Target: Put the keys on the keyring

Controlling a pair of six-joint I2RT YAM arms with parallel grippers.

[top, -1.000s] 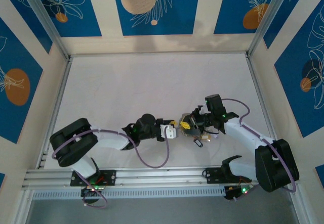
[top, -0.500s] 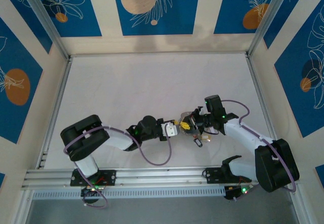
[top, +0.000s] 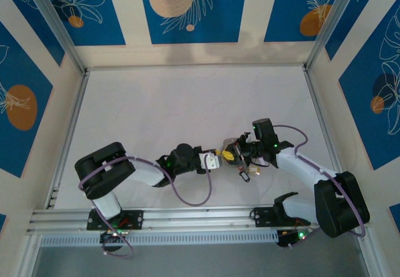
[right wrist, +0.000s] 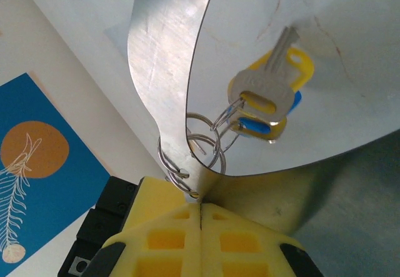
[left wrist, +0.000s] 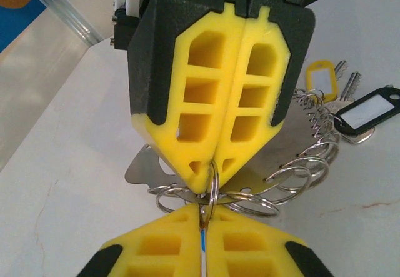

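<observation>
The left arm [top: 144,174] rose from its base at the near left, folded at an elbow out to the left, and ran its forearm low and rightward over the near part of the table [top: 187,95]. The right arm [top: 300,164] mirrored it: base at the near right, elbow out by the right edge, forearm reaching left and a little far. Their wrists faced each other tip to tip, just right of the table's middle and towards its near side.

The left gripper [left wrist: 203,222] had its fingers pressed together, with a small split ring [left wrist: 213,189] pinched edge-on in the seam. A thin blue-and-white sliver showed lower in that seam; what it was could not be told. The right gripper [right wrist: 199,203] was also closed, clamped on the edge of the keyring [right wrist: 159,58].

The keyring sat between the two grippers. It showed as a broad grey metal band that left the right fingers, ran away from them and swept round in a wide curve. How its long axis lay across the table was too small to read from above.

Several wire rings [left wrist: 300,164] hung on the band just beside the pinch. The keys [right wrist: 262,86] dangled from such rings inside the curve. One silver key lay over a yellow tag [right wrist: 295,64] and a blue tag [right wrist: 250,127], its blade pointing away from the right fingers. In the left wrist view, more keys and a black-framed tag [left wrist: 369,111] lay fanned out on the right of the picture.
</observation>
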